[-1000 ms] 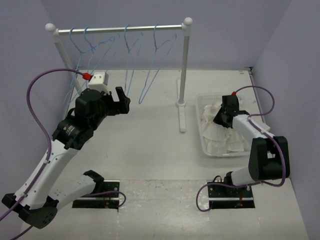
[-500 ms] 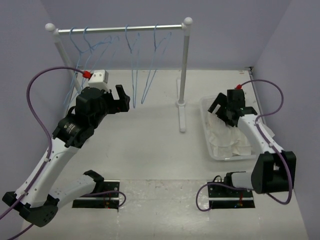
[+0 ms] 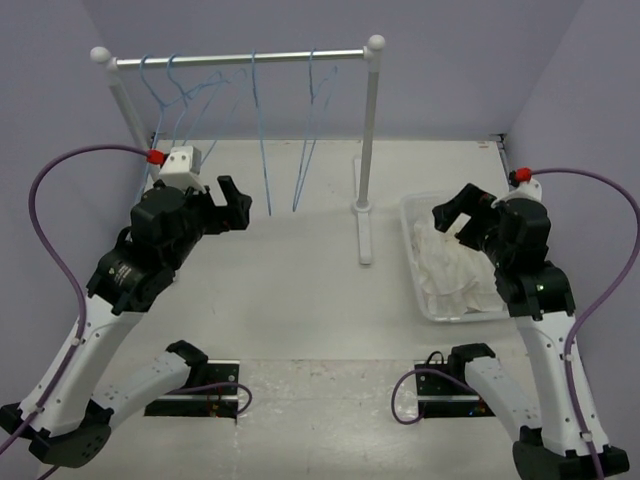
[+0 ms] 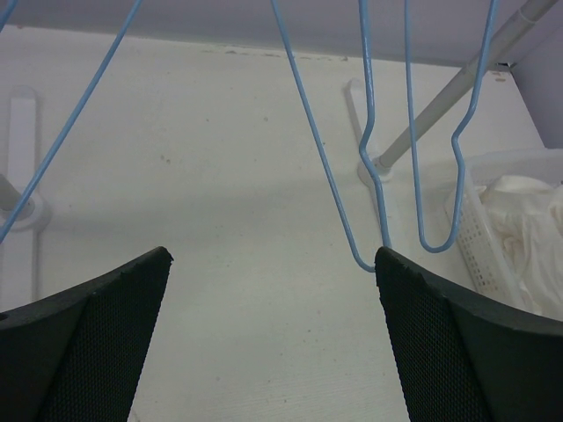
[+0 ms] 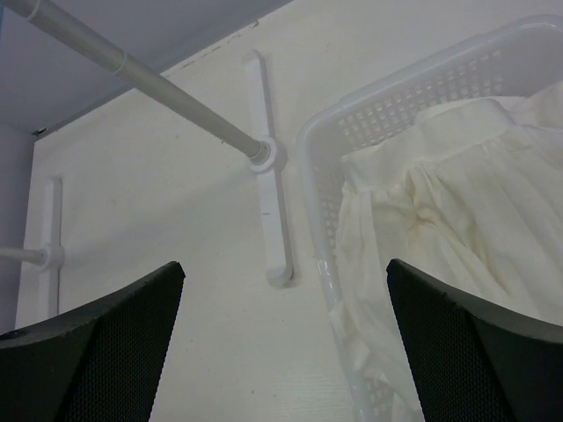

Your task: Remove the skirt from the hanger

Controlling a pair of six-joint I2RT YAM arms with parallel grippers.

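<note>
The skirt (image 3: pixel 455 270), white crinkled fabric with a gathered waistband (image 5: pixel 457 193), lies bunched in the white basket (image 3: pixel 412 275) at the right. Several light-blue wire hangers (image 3: pixel 262 140) hang bare on the rack's rail; no one hanger can be picked out as the task's. My right gripper (image 3: pixel 452 228) hovers open above the basket's left side, with nothing between its fingers (image 5: pixel 286 265). My left gripper (image 3: pixel 235 205) is open and empty just left of the hangers' lower ends. In the left wrist view (image 4: pixel 273 255) two hangers (image 4: pixel 413 176) dangle ahead of it.
The white rack has a rail (image 3: pixel 240 58), a right post (image 3: pixel 368 140) and a foot bar (image 3: pixel 362 235) between the two arms. Its left post (image 3: pixel 125 105) stands behind my left arm. The basket's perforated wall (image 5: pixel 321 202) lies right of the foot bar (image 5: pixel 268 220).
My right gripper opened, let go of the white cloth in the basket and rose above it. The middle hangers swung. My left arm drifted slightly left.
</note>
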